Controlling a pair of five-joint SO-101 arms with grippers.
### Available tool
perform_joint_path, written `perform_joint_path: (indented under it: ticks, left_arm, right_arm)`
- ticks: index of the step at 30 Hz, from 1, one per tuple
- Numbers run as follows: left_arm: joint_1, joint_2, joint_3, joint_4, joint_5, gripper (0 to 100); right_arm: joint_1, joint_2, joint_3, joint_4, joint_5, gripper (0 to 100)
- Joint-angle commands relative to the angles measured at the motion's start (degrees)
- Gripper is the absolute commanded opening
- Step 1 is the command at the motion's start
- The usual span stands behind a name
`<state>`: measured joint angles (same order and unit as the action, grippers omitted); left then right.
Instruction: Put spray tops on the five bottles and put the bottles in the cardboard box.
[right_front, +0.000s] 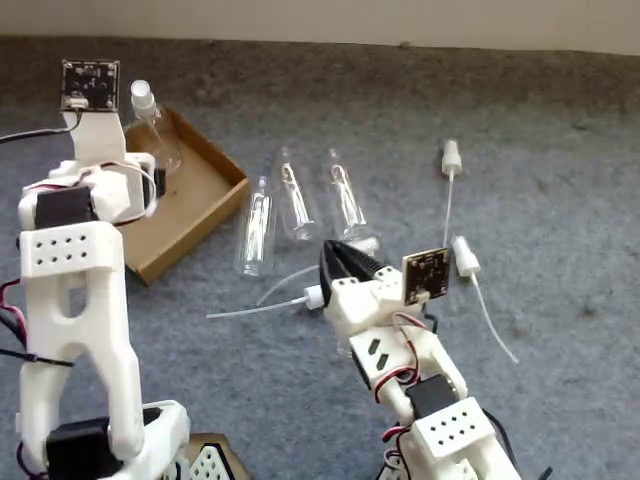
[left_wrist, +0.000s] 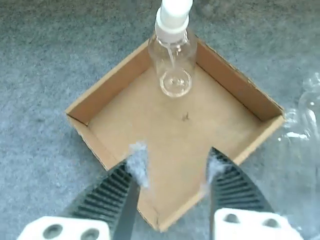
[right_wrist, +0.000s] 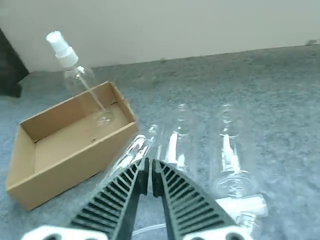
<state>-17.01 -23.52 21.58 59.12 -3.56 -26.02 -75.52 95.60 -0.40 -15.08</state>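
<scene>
Count: five bottles in view (one mostly hidden under the right arm), four loose spray tops, one box.

- Box: open cardboard, far left on the grey carpeted tabletop. It holds one capped bottle, upright at the far corner. The rest of the box floor is bare.
- Three uncapped bottles lie on their sides, side by side, just right of the box mid-scene: left one, middle one, right one. All are clear with no tops on.
- Loose spray tops, each with a thin dip tube:
  - Far right.
  - Right, nearer.
  - Just near of the lying bottles, tube pointing left.
  - By the right bottle's near end, partly hidden by the arm.
- Left claw: fingers partly open, holding nothing, hanging over the near side of the box.
- Right claw: fingers pressed together, nothing between them, low at the near ends of the lying bottles.
</scene>
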Motion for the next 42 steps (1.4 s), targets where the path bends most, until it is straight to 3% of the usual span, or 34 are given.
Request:
perform_joint_path:
  ticks: [1,5,12,16,26,42]
  left_arm:
    - [6.3,-5.1,-0.6,10.4,-0.5,13]
    - [14.2,-7.1,-0.9,17.8,-0.5,19]
    - [24.0,-7.3,-0.4,18.1,0.5,25]
    - [28.3,-4.0,-1.6,18.0,8.9,25]
    - [27.1,23.0,-17.9,18.5,10.6,25]
    - [20.9,45.4,-36.5,18.4,10.5,25]
  right_arm:
    - [5.8,-0.6,6.1,0.0,0.1,1.5]
    - [10.6,-0.6,2.7,0.3,0.1,1.5]
    - [18.8,-0.6,4.1,0.4,0.2,1.5]
    - [21.4,-0.6,6.5,0.3,0.1,1.5]
    - [24.4,-0.6,6.4,0.4,0.1,1.5]
    - [25.9,-0.6,6.4,0.4,0.1,1.5]
